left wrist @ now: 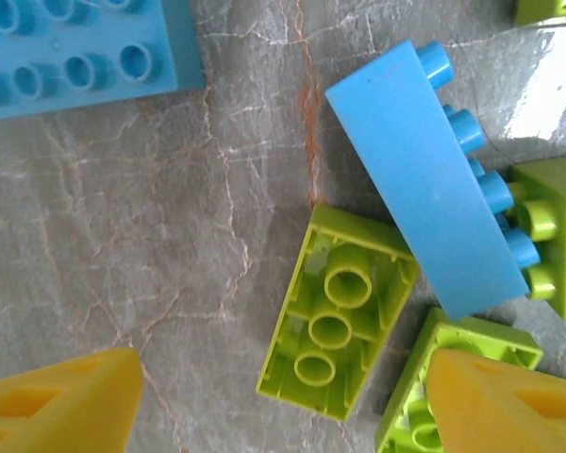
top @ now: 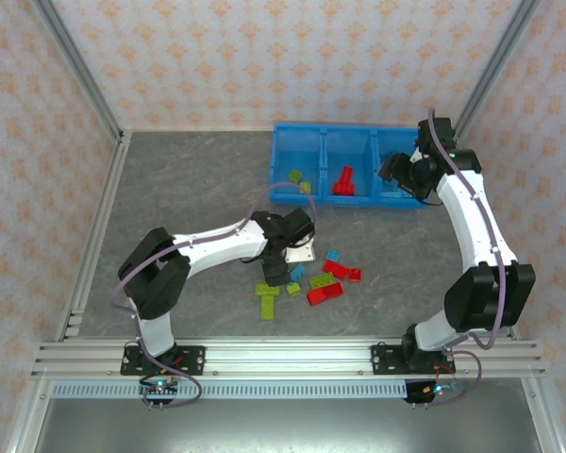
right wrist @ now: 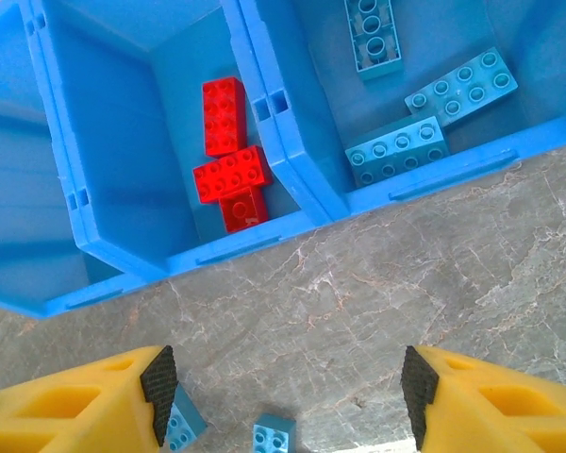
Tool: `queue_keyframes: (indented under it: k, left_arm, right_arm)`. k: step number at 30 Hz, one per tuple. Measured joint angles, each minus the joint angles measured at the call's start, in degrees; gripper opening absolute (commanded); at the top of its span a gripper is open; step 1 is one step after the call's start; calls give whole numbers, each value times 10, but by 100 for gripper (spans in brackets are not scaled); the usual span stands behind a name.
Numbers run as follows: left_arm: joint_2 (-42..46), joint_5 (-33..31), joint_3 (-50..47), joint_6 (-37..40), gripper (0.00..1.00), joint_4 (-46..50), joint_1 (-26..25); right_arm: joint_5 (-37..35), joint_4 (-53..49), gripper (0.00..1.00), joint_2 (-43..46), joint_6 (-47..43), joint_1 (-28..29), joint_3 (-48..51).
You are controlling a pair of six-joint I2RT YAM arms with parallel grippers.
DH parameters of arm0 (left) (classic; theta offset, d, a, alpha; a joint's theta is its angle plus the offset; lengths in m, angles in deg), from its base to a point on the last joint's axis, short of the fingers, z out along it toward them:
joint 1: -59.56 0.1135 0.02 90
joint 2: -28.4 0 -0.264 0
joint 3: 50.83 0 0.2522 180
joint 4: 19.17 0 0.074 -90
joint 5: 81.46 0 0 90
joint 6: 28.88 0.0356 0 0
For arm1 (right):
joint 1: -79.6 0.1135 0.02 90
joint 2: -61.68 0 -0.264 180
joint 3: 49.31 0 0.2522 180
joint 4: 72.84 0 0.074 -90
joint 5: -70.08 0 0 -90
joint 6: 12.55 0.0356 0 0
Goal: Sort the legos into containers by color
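The left claw (left wrist: 283,370), jaws apart, hangs over a green brick (left wrist: 340,326) among loose legos (top: 324,293) on the surface (top: 189,189); the right claw (right wrist: 288,392), apart and empty, hovers by the containers (top: 344,201). Each compartment holds some; roughly half seem left.

Glossy smooth plastic legos (left wrist: 415,179) and bin (right wrist: 245,243) (slightly sheeny) on matt veined stone-look table (left wrist: 123,236)

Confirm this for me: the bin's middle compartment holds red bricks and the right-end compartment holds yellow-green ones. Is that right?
Not quite. The right-end compartment holds light blue bricks, not yellow-green ones, as the right wrist view shows. The middle compartment does hold the red bricks.
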State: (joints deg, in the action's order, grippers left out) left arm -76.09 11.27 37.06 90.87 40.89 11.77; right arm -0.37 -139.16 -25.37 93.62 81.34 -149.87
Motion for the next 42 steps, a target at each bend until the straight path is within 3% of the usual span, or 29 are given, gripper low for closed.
queue_keyframes:
  k: [8, 24, 32, 37, 42]
  left_arm:
    - [-33, 11, 0, 2, 66, -12, 2]
    - [-62, 5, 5, -36, 21, -22, 12]
    - [19, 20, 17, -90, 19, -34, 51]
    - [52, 17, 144, -156, 18, -68, 84]
    - [-60, -28, 363, -226, 18, -82, 98]
  right_arm:
    - [0, -7, 66, -4, -12, 0, -15]
    - [13, -47, 67, -3, -25, 0, -43]
    - [66, -127, 70, 20, -85, 35, -57]
    - [108, -169, 71, 49, -118, 70, -50]
    - [120, -184, 72, 53, -133, 111, -27]
